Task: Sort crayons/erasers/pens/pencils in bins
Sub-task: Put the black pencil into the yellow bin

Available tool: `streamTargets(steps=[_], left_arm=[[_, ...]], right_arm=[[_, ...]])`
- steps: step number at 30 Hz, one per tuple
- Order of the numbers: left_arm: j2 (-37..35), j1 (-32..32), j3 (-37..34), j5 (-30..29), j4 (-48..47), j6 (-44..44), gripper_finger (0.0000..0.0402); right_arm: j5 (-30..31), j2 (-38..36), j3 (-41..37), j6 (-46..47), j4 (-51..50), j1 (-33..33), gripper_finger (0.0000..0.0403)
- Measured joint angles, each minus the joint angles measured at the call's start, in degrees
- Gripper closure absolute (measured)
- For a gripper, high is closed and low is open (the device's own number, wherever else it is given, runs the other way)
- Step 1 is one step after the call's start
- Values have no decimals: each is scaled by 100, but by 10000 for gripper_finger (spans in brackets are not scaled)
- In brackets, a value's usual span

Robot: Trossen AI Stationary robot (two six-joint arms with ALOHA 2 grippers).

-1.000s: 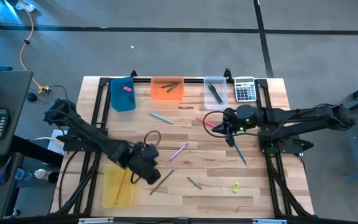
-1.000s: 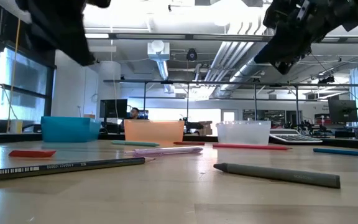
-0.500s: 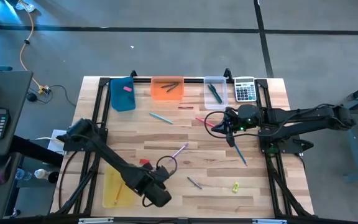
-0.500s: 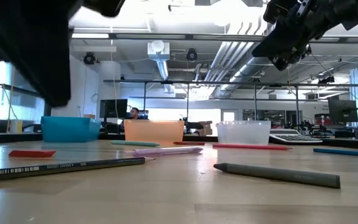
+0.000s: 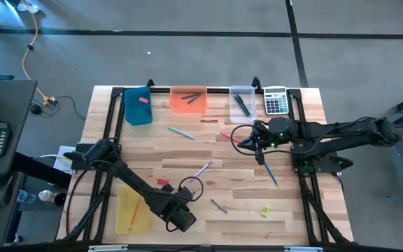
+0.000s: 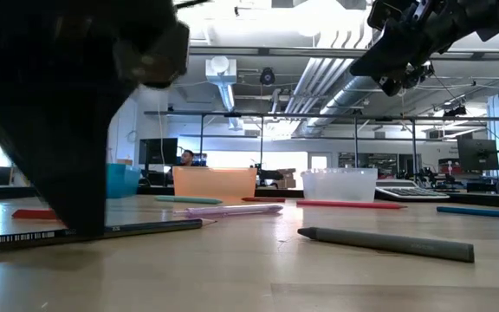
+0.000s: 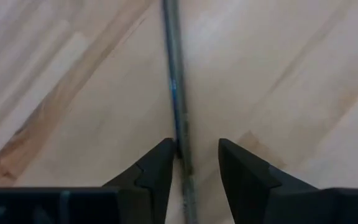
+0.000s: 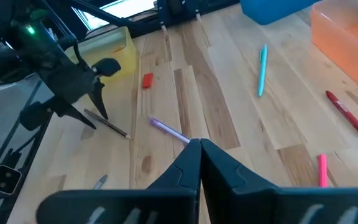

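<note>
Near the desk's front edge, beside the yellow bin [image 5: 133, 212], the left gripper [image 7: 191, 163] stands low over a dark grey pencil [image 7: 174, 81], fingers parted either side and gripping nothing. A clean pick probably needs a centred, straight closure. The right gripper [image 5: 257, 142], fingers together and empty, waits above the desk's right half.

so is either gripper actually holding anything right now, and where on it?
No. The left gripper is open, its fingers straddling the dark pencil on the table, not closed on it. The right gripper is shut on nothing, above the table.
</note>
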Motion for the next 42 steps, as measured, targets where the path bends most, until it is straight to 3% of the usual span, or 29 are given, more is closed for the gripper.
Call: streamTargets(steps=[6,13,26,34,42], left_arm=[[108,7,5,184,223,221,319],[123,18,23,344,243,577,390],[-399,41,4,279,150,469,400],[-995,-231,7,-10,-486,-346,401],[-1595,-1006,11,-280,-1384,-2149,400]], right_arm=[[2,-1,1,-32,6,0,403],[2,-1,1,-79,23,0,403],[0,1,1,-107,13,0,403],[2,1,1,-109,-11,0,403],[4,1,1,-247,-8,0,403]])
